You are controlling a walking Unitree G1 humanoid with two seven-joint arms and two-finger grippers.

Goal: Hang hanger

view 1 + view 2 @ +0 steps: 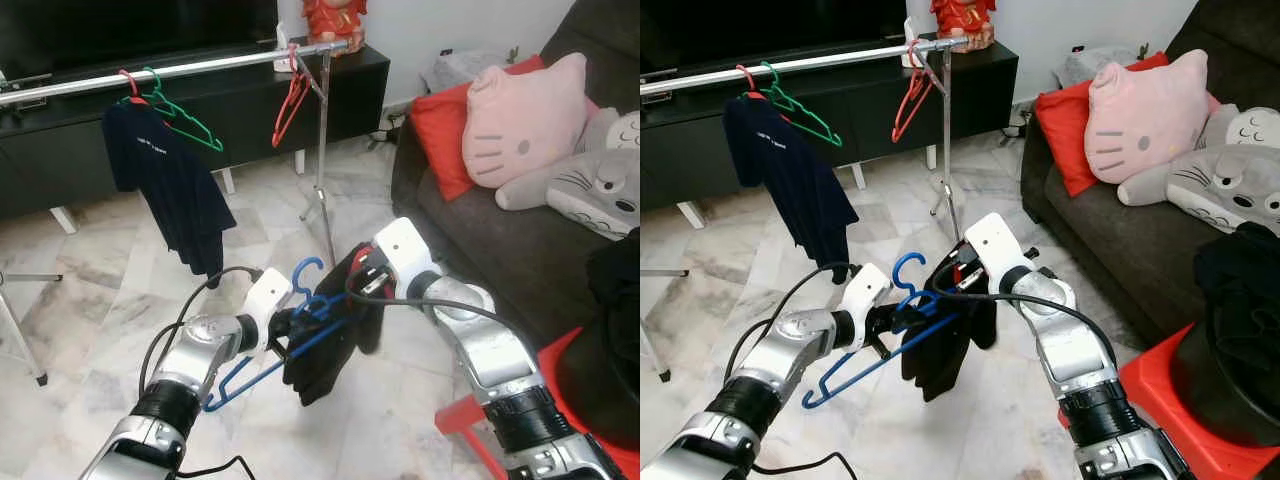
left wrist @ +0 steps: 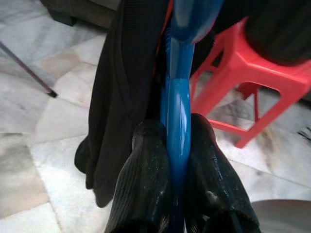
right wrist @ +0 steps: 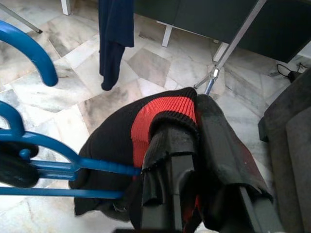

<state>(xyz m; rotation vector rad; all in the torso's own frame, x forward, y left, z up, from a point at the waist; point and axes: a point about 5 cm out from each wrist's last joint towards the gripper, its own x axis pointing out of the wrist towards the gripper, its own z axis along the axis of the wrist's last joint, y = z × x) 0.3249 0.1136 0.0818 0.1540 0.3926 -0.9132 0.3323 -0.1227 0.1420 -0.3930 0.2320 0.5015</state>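
Marble floor (image 1: 100,290), silver clothes rail (image 1: 190,66) far beyond both claws, carrying a navy shirt (image 1: 165,175), a green hanger (image 1: 185,118) and a red hanger (image 1: 292,100). Left claw (image 1: 283,330) clamped narrow on the blue hanger (image 1: 262,365), held in the air at mid-height. Right claw (image 1: 352,283), just beside the left, pinches the black garment (image 1: 325,345) with red lining, which drapes over the hanger. Red stool (image 1: 1180,410) behind the right arm.

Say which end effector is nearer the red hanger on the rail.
Right. The right end effector, shut on the black garment, sits almost below the red hanger; the left end effector is lower, farther left.
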